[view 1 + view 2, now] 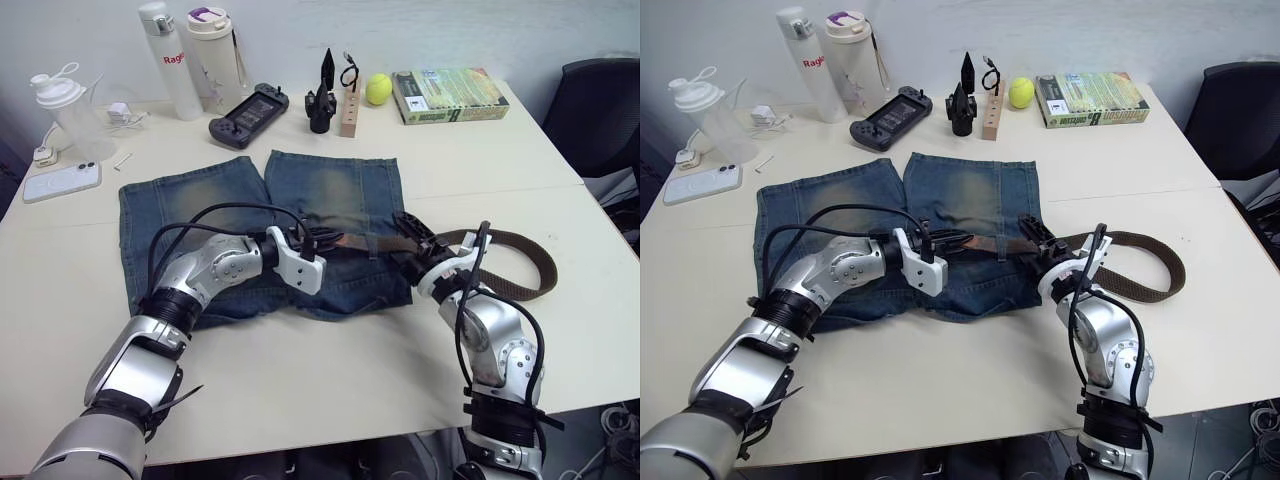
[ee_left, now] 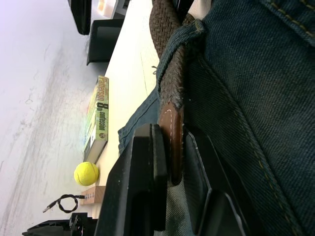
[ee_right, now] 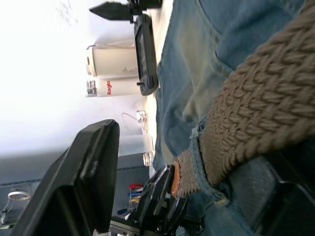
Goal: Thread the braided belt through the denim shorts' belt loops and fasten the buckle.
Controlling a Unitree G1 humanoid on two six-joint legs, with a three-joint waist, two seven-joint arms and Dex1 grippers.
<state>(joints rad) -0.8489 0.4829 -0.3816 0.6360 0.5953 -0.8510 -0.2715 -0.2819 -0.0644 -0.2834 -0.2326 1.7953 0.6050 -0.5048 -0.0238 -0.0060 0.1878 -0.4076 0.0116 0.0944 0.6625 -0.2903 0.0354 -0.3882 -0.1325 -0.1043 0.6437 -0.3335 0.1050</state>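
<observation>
The denim shorts point(image 1: 200, 205) lie flat on the white table, waistband toward me. The braided belt point(image 1: 520, 243) curves in a loop on the table to the right of the shorts, and its strap runs left along the waistband. There it passes under a belt loop point(image 2: 189, 29). My left gripper point(image 1: 322, 240) is shut on the belt's tan leather tip point(image 2: 171, 142) over the middle of the waistband. My right gripper point(image 1: 412, 240) is at the shorts' right edge. Its fingers point(image 3: 93, 167) stand wide apart with the brown strap point(image 3: 246, 123) between them. The buckle is hidden.
Along the far edge stand a shaker bottle point(image 1: 65, 110), two tall bottles point(image 1: 170, 60), a game controller point(image 1: 250, 113), a wooden block point(image 1: 349, 113), a tennis ball point(image 1: 378, 88) and a book point(image 1: 448, 95). A phone point(image 1: 62, 182) lies far left. A black chair point(image 1: 600, 110) is at right.
</observation>
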